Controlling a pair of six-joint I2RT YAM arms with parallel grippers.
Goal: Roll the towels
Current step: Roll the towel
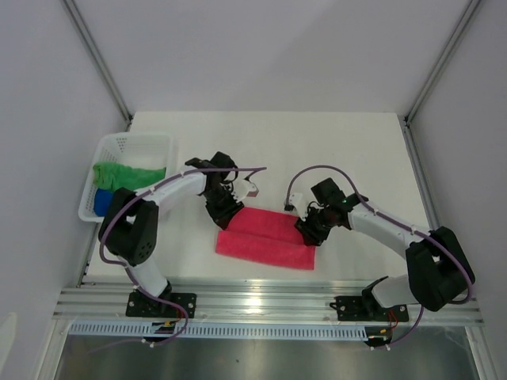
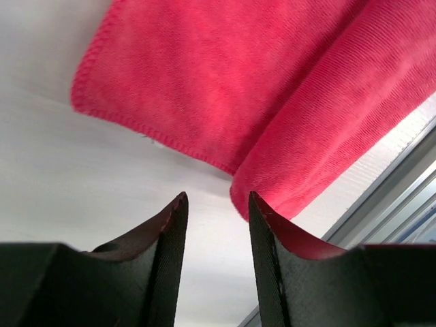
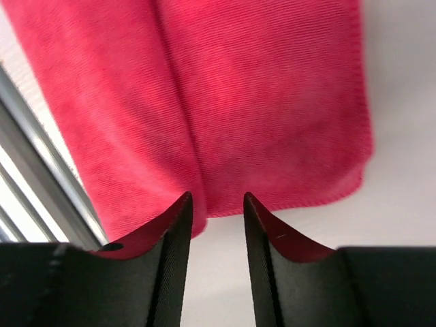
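The pink-red towel [image 1: 268, 237] lies folded in half on the white table, a long strip near the front edge. It covers the upper part of the left wrist view [image 2: 238, 88] and the right wrist view [image 3: 252, 95]. My left gripper [image 1: 224, 216] is open and empty just off the towel's left end [image 2: 216, 197]. My right gripper [image 1: 309, 233] is open and empty at the towel's right end [image 3: 216, 197]. The green towel [image 1: 127, 174] and the blue towel [image 1: 103, 201] lie in the basket.
A white mesh basket [image 1: 135, 144] stands at the table's left side. The metal rail [image 1: 269, 301] runs along the near edge, close to the towel, and shows in the left wrist view [image 2: 402, 184] and the right wrist view [image 3: 27, 157].
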